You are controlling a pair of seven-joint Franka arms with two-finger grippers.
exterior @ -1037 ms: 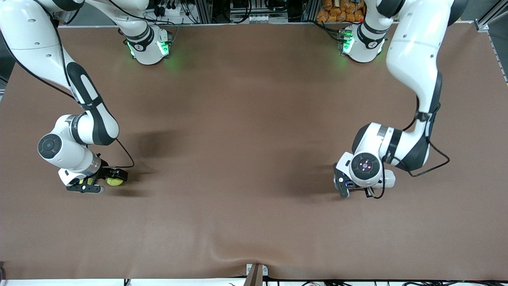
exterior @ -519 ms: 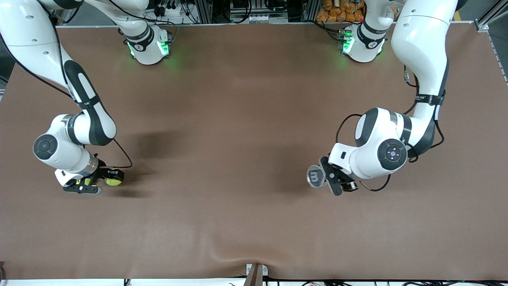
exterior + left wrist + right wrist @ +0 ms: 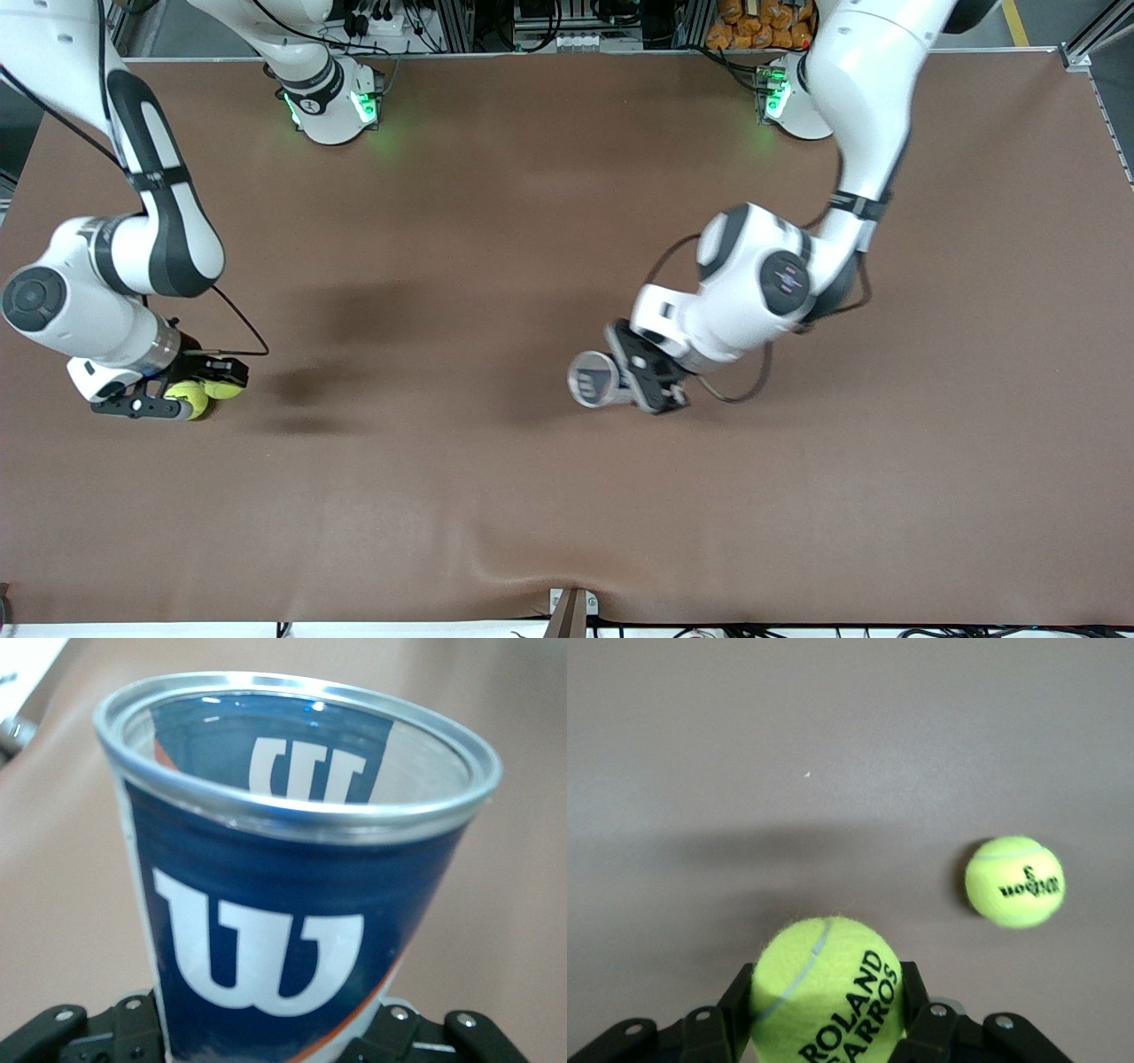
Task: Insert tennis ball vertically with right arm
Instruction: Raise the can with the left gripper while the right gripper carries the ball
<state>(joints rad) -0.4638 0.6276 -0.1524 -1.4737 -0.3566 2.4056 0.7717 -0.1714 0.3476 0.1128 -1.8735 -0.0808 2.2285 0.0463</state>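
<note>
Tennis ball (image 3: 185, 399) (image 3: 826, 990) clamped in the right pincer (image 3: 168, 400) (image 3: 824, 1023), up over the counter (image 3: 549, 496) at the right arm's end, close to that edge. Second ball (image 3: 222, 388) (image 3: 1014, 881) lying loose on the counter just beside. Left pincer (image 3: 640, 372) clenched on a blue can (image 3: 594, 379) (image 3: 292, 895) — open mouth, over mid-counter, wide bare room around. Since half a second ago: can carried toward the middle, right pincer lifted higher over the counter.
</note>
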